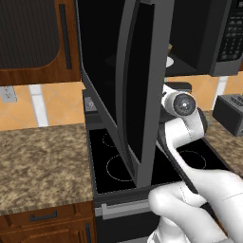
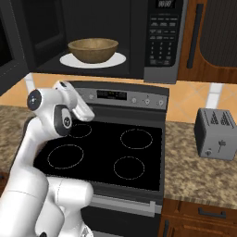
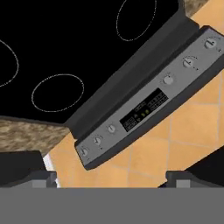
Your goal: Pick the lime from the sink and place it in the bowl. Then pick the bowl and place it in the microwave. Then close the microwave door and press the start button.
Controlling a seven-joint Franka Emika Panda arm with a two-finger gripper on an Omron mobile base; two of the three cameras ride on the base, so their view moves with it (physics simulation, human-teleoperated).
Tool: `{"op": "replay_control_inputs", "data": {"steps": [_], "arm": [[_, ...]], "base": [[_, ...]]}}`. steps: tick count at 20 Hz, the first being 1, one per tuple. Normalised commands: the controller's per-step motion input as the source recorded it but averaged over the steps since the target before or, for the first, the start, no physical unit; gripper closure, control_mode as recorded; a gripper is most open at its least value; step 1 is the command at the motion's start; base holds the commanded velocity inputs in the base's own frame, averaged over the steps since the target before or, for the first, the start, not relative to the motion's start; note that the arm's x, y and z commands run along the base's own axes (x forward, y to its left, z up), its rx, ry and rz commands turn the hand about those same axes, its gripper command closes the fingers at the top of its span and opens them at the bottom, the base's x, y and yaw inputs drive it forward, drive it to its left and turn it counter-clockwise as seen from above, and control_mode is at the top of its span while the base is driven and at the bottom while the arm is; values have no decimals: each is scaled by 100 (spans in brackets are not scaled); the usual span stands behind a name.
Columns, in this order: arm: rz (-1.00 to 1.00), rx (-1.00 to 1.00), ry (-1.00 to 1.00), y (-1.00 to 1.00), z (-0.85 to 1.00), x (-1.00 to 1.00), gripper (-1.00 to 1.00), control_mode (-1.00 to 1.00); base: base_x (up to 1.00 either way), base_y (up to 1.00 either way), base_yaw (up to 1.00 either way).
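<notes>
The wide, shallow tan speckled bowl (image 2: 93, 50) sits on the white round turntable plate (image 2: 69, 60) inside the large black and grey-steel microwave (image 2: 159, 46), at the middle of the open cavity, with its keypad to the right. Whether the lime lies inside the bowl cannot be made out from this low angle; the rim hides the hollow.

The wide dark-glass microwave door (image 1: 137, 90) in its grey steel frame stands swung fully out over the left side of the black glass stove top (image 2: 106, 152), edge-on to the left base camera, its long axis vertical. It hangs to the left of the white arm's wrist (image 2: 51, 109), which hovers above the stove top's rear left corner, below the cavity. Judged from this, the door lies close on the arm's left and needs a push back toward the microwave front.

The gripper (image 3: 111, 177) points down at the steel stove control panel (image 3: 148, 105) and the orange tiled wall, its two dark fingertips spread wide near the corners of the hand view, with nothing between them.

A grey toaster (image 2: 217, 134) stands on the granite worktop's right stretch.
</notes>
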Motion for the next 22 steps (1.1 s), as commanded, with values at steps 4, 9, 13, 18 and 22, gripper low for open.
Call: {"op": "replay_control_inputs", "data": {"steps": [4, 9, 13, 18, 22], "arm": [[-14, -33, -1, 21, 0, -38, -100, -100], [-11, -32, 0, 20, -13, -36, -100, -100], [-3, -25, -9, 21, -10, -29, -100, -100], [-7, -25, -9, 59, 0, -20, -100, -100], [-8, -19, -14, 70, 2, -37, -100, -100]], "base": [[0, 0, 0], [0, 0, 0], [0, 0, 0], [0, 0, 0], [0, 0, 0]]}}
